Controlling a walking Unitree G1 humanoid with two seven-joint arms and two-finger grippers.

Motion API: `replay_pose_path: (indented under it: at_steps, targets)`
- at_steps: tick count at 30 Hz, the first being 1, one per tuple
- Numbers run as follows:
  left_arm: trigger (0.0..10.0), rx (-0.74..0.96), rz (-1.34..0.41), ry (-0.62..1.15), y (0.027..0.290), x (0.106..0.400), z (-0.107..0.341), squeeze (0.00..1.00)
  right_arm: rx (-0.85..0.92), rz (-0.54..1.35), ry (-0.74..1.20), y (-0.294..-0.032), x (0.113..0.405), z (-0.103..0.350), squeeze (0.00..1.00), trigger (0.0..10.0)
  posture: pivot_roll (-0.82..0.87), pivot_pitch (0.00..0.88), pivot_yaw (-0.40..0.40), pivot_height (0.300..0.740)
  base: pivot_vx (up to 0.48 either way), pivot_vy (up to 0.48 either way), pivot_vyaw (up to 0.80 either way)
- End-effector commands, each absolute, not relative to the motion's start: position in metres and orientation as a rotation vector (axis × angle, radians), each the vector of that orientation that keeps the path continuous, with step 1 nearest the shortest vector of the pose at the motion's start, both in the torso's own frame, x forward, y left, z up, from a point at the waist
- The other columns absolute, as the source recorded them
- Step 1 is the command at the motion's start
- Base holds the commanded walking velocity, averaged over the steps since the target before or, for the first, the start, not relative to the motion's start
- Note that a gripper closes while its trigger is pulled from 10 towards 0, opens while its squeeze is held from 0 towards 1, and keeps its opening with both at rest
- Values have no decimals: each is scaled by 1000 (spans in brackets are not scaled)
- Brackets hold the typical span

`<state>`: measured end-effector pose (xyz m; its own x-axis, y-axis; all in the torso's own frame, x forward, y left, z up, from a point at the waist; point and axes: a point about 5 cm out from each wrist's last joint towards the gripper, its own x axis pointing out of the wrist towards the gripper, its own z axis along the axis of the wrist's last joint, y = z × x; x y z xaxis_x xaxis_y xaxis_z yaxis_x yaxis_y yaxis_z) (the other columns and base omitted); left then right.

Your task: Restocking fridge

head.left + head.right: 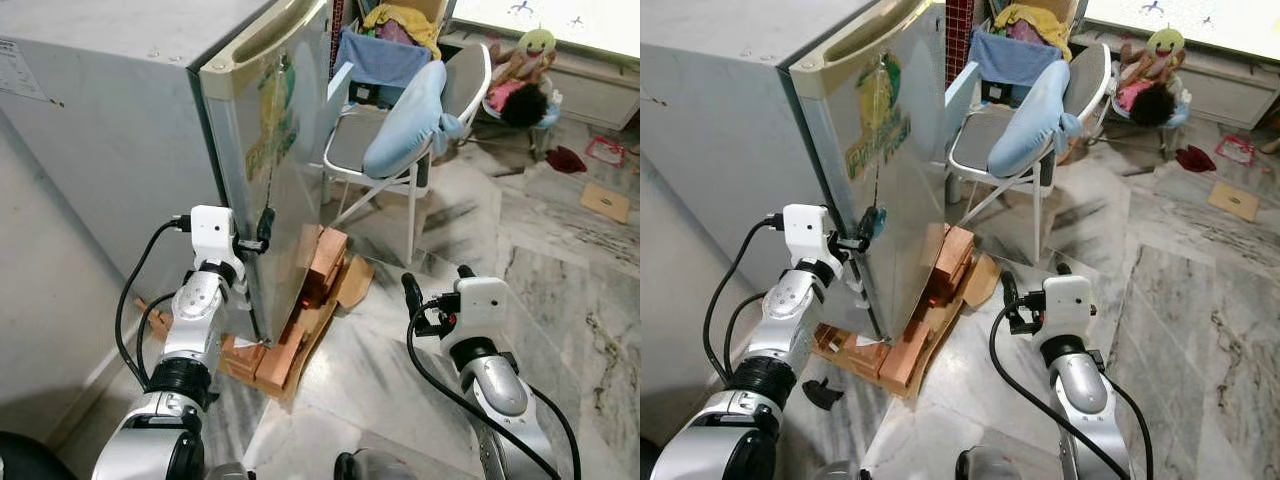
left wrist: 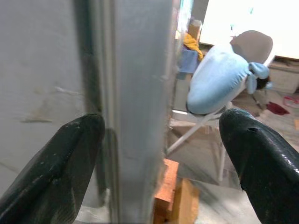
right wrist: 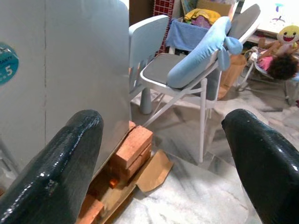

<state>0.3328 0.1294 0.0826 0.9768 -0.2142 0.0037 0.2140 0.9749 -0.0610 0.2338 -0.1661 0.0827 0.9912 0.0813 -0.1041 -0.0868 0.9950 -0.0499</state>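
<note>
Left wrist view puts the fridge door edge squarely between the two black fingers, jaws released and spread to either side of it, not yet clenched on anything. Stands at the robot's left, that fridge, raised on bricks and scraps of cardboard, door apparently closed or barely cracked.

Could slip off the thin door edge if the left gripper closes too shallow, since little more than a narrow lip sits between the fingers. Could also rock the cabinet on its loose brick footing if pulled hard or off-axis. Worth watching the black cable looped beside the left arm, near enough the door corner to snag.

Ahead of the door's swing, not much free room: a white folding chair with a pale blue bundle draped over it stands near the fridge front, likely within or just beyond the door's arc. Beyond that, a doll on a small chair, and small clutter well apart on the marble floor.

Right gripper hovers well above open floor, jaws released and holding nothing, with clear tiles around it for stepping back or sideways.
</note>
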Motion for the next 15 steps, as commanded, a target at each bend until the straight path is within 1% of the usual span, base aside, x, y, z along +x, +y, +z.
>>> replay_pose_path:
  at_steps: [1, 5, 7, 10, 15]
  targets:
    - [10000, -53, -237, -7, 124, 333, 84, 0, -52, 80, 89, -168, 235, 88, 0, 10000, -99, 43, -23, 740, 0, 0, 0]
    - [10000, -56, -251, 0, 119, 334, 83, 0, -50, 85, 95, -166, 234, 87, 0, 10000, -98, 48, -28, 740, 0, 0, 0]
    - [10000, -43, -251, -9, 114, 340, 87, 0, -49, 95, 98, -164, 233, 88, 0, 10000, -100, 49, -29, 740, 0, 0, 0]
    - [10000, -38, -223, -19, 115, 346, 93, 0, -49, 96, 98, -163, 233, 89, 0, 10000, -109, 51, -28, 740, 0, 0, 0]
    - [10000, -31, -233, -30, 113, 352, 100, 0, -47, 91, 100, -165, 232, 89, 0, 10000, -112, 54, -27, 740, 0, 0, 0]
